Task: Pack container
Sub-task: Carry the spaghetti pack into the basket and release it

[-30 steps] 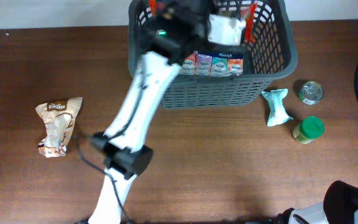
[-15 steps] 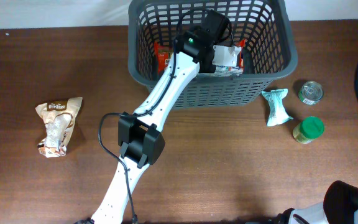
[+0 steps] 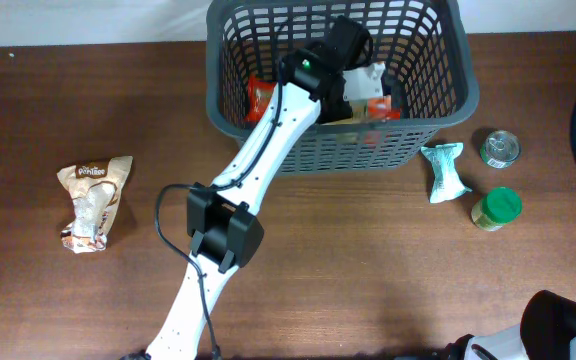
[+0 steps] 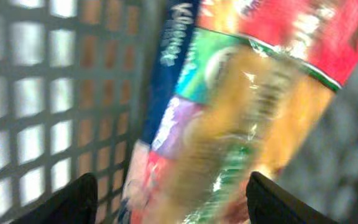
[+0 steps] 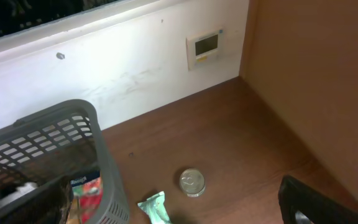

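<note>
The dark grey container (image 3: 368,150) stands at the back of the table, and my left arm reaches down into it. My left gripper (image 3: 353,80) hangs over a white, red and yellow packet (image 3: 376,88). The left wrist view shows that packet (image 4: 260,112) blurred between my fingers (image 4: 79,202), which stand wide apart with a gap beside it. A Kleenex pack (image 4: 173,93) leans on the lattice wall (image 4: 17,93). The red end of the packet (image 3: 260,95) under my left gripper lies in the left half. My right gripper (image 5: 166,205) is open and empty, raised at the front right, near its base.
A brown snack bag (image 3: 93,200) lies far left. Right of the container sit a teal packet (image 3: 443,170), a tin can (image 3: 499,148) and a green-lidded jar (image 3: 495,208). The right arm's base (image 3: 563,320) fills the bottom right corner.
My left arm swung down into the container with the packet. Its jaws have since opened, and the packet has tipped and shifted between them. The right arm has not moved.
</note>
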Tool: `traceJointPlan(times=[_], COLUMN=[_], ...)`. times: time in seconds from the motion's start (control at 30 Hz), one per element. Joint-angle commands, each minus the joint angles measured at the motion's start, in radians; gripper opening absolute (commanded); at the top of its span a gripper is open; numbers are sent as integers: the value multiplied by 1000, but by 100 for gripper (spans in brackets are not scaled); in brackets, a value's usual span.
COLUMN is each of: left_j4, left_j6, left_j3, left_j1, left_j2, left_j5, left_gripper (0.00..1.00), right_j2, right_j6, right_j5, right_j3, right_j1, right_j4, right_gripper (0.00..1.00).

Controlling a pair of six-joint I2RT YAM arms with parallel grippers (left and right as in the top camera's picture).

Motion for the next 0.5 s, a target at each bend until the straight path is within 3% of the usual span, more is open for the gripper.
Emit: traceJointPlan(times=[0.0,0.3,0.47], left_j4=[-3,-81,-214], left_j6=[-144,-281,-444], left_j3=[76,184,184], left_j1=[-1,80,249], left_j2=[-130,-358,-433], left_j5=[-36,-214,-217], left_gripper=[69,65,65], right_j2=[5,5,5], right_j6=[0,0,0], right_j5=[8,8,8], right_j3=[-1,-1,-1], right_j1=[-7,-7,-7], right_j4=[3,3,3], right_gripper=[99,99,99])
